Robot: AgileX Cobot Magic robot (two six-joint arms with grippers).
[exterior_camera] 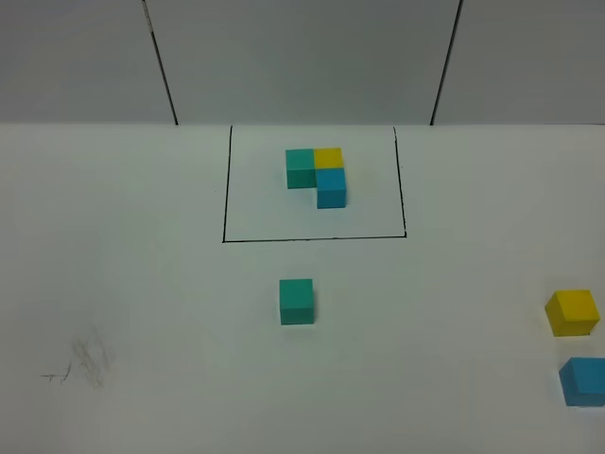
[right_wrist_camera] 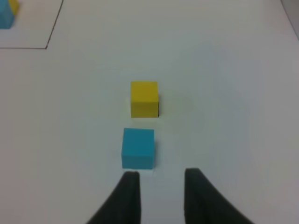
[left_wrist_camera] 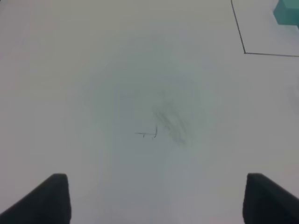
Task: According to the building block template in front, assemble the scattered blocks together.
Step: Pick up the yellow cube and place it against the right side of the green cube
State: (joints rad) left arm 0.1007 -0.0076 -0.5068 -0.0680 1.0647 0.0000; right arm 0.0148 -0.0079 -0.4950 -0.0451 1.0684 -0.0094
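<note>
The building block template [exterior_camera: 319,174] is an L of teal-green, yellow and blue cubes inside a black drawn rectangle [exterior_camera: 225,208] at the back of the table. The scattered blocks lie nearer. The teal-green cube [exterior_camera: 296,301] sits in front of the frame. The yellow cube [exterior_camera: 572,313] and blue cube [exterior_camera: 584,381] sit at the right edge. In the right wrist view my right gripper [right_wrist_camera: 161,186] is open and empty, just short of the blue cube [right_wrist_camera: 138,148], with the yellow cube [right_wrist_camera: 144,99] beyond it. My left gripper [left_wrist_camera: 156,196] is wide open and empty over bare table. Neither gripper shows in the exterior high view.
A faint pencil smudge [exterior_camera: 80,364] marks the white table at front left; it also shows in the left wrist view [left_wrist_camera: 163,128]. A corner of the black frame [left_wrist_camera: 244,52] and the template's teal cube [left_wrist_camera: 286,11] show there too. A grey panelled wall [exterior_camera: 302,57] stands behind.
</note>
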